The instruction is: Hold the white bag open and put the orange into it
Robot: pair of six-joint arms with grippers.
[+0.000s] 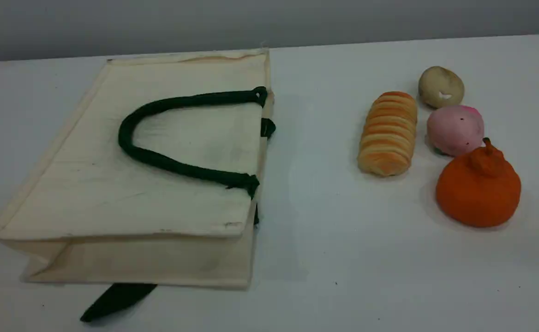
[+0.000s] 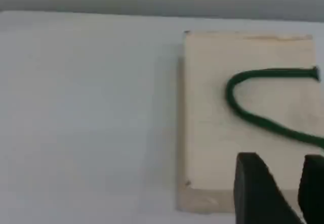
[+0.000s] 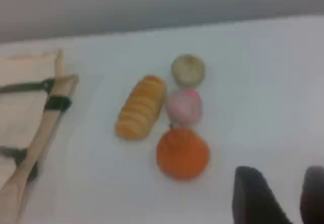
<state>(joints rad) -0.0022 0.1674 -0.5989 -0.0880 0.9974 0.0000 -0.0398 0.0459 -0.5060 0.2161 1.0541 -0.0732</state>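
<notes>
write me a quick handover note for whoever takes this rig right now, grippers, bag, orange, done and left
Left gripper: jaws apart, empty, above the near edge of the bag.
Right gripper: jaws apart, empty, over bare table near the orange.
Bag: lying flat on its side on the table's left, mouth facing right toward the foods, closed; one handle lies on top.
Orange: on the table at right, nearest of four foods, beside the pink fruit, with the bread to their left.
Done: nothing yet.
Left: open and hold the bag, pick the orange, put it in.
</notes>
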